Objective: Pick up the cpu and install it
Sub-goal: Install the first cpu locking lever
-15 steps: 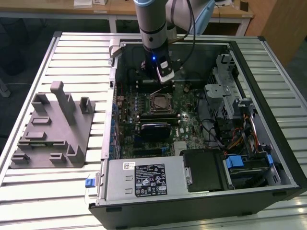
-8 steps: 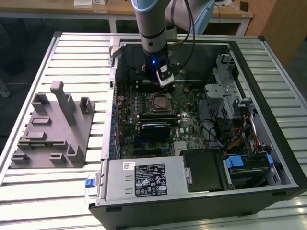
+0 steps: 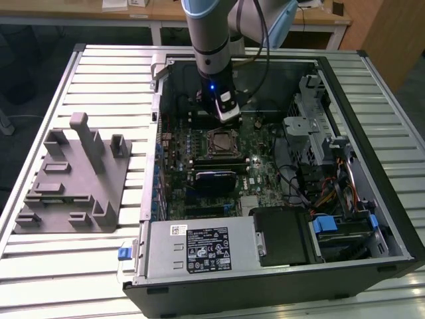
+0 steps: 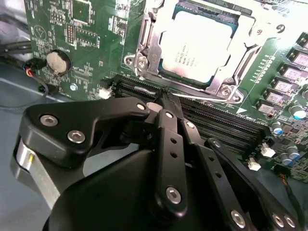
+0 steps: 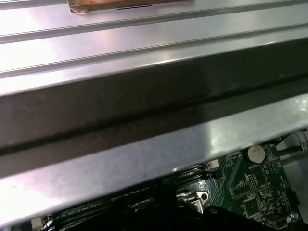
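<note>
Open computer case (image 3: 372, 143) lay flat on the slatted table (image 3: 99, 73), motherboard (image 3: 262, 169) facing up for access. Grey fixture (image 3: 73, 179) sat at exterior view's left. Gripper (image 4: 166, 98) hung beside the socket, fingers together, holding nothing. Cpu (image 4: 199, 45) sat in its socket.

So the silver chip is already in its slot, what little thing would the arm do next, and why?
Probably push the socket's metal lever down to lock the cpu in. The cpu already lies flat inside the socket frame in the second wrist view, and the closed fingers hold nothing, hanging just beside the socket over the black memory slots. That is only a guess.
</note>
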Robot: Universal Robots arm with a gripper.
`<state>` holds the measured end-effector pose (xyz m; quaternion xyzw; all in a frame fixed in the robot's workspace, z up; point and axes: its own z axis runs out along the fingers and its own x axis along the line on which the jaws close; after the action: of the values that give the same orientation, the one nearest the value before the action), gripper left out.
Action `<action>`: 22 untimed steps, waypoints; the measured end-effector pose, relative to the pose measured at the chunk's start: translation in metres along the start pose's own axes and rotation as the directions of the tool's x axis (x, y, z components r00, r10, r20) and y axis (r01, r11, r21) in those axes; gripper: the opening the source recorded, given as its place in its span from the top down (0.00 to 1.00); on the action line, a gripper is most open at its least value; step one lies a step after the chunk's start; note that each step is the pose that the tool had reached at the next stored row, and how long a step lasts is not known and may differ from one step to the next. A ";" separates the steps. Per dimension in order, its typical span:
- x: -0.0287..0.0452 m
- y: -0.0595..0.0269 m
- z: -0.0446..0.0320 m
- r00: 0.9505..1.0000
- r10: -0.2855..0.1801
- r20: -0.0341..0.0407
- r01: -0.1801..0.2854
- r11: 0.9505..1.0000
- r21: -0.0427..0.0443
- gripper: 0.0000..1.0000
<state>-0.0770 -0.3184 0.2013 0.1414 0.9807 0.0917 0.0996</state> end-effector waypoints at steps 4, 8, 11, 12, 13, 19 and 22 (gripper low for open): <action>0.0006 -0.0006 0.0024 1.000 0.009 0.002 -0.009 1.000 0.002 0.89; 0.0011 -0.0011 0.0047 1.000 0.009 0.002 -0.009 1.000 0.002 0.89; 0.0011 -0.0012 0.0050 1.000 0.009 0.002 -0.009 1.000 0.002 0.89; 0.0012 -0.0012 0.0053 1.000 0.009 0.002 -0.009 1.000 0.002 0.89; 0.0013 -0.0013 0.0058 1.000 0.009 0.002 -0.009 1.000 0.003 0.89; 0.0017 -0.0019 0.0082 1.000 0.008 0.003 -0.008 1.000 0.006 0.89; 0.0019 -0.0021 0.0090 1.000 0.008 0.003 -0.008 1.000 0.007 0.89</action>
<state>-0.0773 -0.3185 0.1918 0.1457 0.9802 0.0884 0.1005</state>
